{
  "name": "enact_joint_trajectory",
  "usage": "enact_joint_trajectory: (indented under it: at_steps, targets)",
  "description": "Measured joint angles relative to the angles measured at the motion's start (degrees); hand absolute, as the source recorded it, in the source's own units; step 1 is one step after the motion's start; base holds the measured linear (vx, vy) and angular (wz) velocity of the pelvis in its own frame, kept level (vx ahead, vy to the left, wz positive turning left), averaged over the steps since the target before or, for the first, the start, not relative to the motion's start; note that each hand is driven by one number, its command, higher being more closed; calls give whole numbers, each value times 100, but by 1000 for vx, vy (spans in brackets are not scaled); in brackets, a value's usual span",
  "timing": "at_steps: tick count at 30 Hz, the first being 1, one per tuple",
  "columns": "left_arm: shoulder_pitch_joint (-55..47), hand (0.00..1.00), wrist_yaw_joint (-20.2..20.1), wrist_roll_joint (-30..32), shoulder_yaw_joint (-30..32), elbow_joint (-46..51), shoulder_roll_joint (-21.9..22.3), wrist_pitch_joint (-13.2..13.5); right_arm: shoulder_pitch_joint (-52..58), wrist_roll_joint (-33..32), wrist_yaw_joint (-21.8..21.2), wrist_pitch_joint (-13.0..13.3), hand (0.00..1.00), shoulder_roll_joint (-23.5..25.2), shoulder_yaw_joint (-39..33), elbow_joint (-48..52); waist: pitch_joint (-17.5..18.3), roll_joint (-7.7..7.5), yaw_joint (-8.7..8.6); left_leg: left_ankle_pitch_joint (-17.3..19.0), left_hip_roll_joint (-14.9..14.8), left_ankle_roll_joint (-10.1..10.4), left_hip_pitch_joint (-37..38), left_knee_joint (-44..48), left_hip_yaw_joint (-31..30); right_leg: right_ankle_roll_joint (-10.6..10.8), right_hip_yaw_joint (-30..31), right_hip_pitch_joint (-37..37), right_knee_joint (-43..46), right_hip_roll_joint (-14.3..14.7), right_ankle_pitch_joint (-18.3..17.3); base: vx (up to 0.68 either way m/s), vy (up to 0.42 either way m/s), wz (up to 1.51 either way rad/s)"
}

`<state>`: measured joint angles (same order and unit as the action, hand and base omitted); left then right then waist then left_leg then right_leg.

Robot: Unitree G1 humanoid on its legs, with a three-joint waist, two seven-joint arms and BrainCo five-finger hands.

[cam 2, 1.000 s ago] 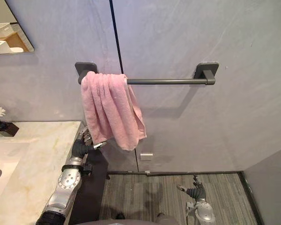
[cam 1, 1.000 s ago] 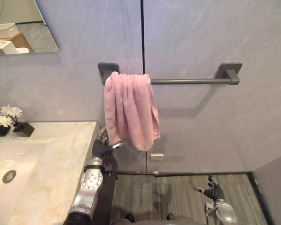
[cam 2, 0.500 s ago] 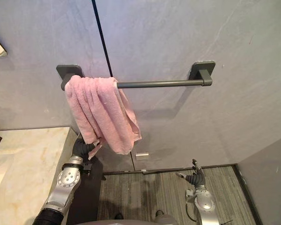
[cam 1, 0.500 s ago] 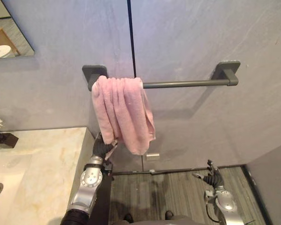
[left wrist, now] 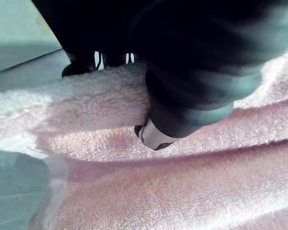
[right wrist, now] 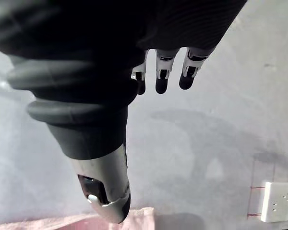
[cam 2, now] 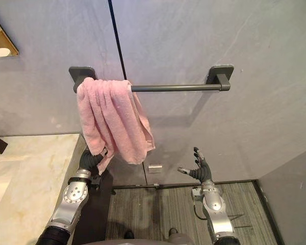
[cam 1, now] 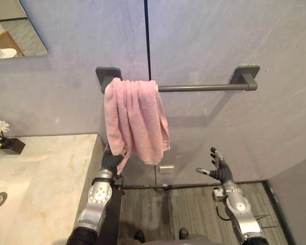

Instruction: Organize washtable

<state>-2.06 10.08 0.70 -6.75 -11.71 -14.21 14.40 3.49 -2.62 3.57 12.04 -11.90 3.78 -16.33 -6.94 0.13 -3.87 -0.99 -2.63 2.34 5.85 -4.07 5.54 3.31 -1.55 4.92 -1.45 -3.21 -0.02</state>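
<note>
Up from near the floor comes the right robot hand (cam 1: 219,172), now raised in front of the wall (cam 1: 275,61) with its fingers straight and spread, holding nothing. The left robot hand (cam 1: 111,161) stays at the lower edge of the pink towel (cam 1: 135,117), just off the end of the marble desk (cam 1: 56,173). The left wrist view shows its thumb (left wrist: 156,136) pressed into the cloth and its fingertips (left wrist: 77,70) over a fold beyond, so it appears to be pinching the hem.

All of the towel hangs bunched in folds at the left end of the towel bar (cam 1: 204,87), close to the left bracket. The bar runs left to right along the wall, and most of it is bare, directly above the right robot hand. From that hand the towel lies up and to the left, well apart. From the left robot hand it is at the fingertips, so the left arm is much the nearer.

If the job is to spread the towel along the bar, the cloth would have to travel to the right. The right robot hand would probably first have to reach up and left for the towel's free edge.
</note>
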Motion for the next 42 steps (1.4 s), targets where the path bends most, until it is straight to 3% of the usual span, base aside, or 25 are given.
enact_joint_trajectory:
  at_steps: [7, 12, 18, 19, 31, 42]
  targets:
    - [5, 100, 13, -1, -113, 0, 6, 58, -530, 2, -10, 44, 0, -103, 574, 189, 0, 2, 12, -16, 16, -10, -8, 0, -97, 0, -96, 83, -92, -5, 26, 0, -12, 7]
    - [103, 100, 37, -3, -270, 0, 137, 87, -828, 0, 2, 46, 0, -104, 906, 188, 2, 3, 153, -48, 23, -25, -77, 11, -142, -2, -118, 83, -90, -18, 27, -17, -12, 6]
    - [103, 100, 92, -8, -371, 0, 235, 108, -1159, 0, 4, 40, 0, -79, 1293, 82, 2, 3, 171, -87, 41, -42, -103, 11, -208, -3, -142, 84, -70, -37, 28, -37, -10, 6]
    - [103, 100, 125, -10, -435, 0, 251, 110, -1225, -4, 6, 39, 100, -38, 1314, 78, 2, 3, 189, -90, 46, -43, -109, 11, -218, -3, -143, 81, -67, -42, 28, -43, -8, 2]
    - [118, 100, 153, -30, -492, 0, 274, 116, -1525, -5, 12, 26, 100, 101, 1577, -337, 20, -26, 302, -119, 66, -47, -135, -13, -294, -2, -242, 84, -75, -52, 29, -14, -8, 3]
    - [110, 100, 131, -32, -403, 0, 266, 119, -1527, -13, 16, 18, 100, 162, 1114, -505, 27, -45, 288, -247, 70, -46, -111, -132, -367, 7, -302, 75, -142, -51, 117, -55, -13, 3]
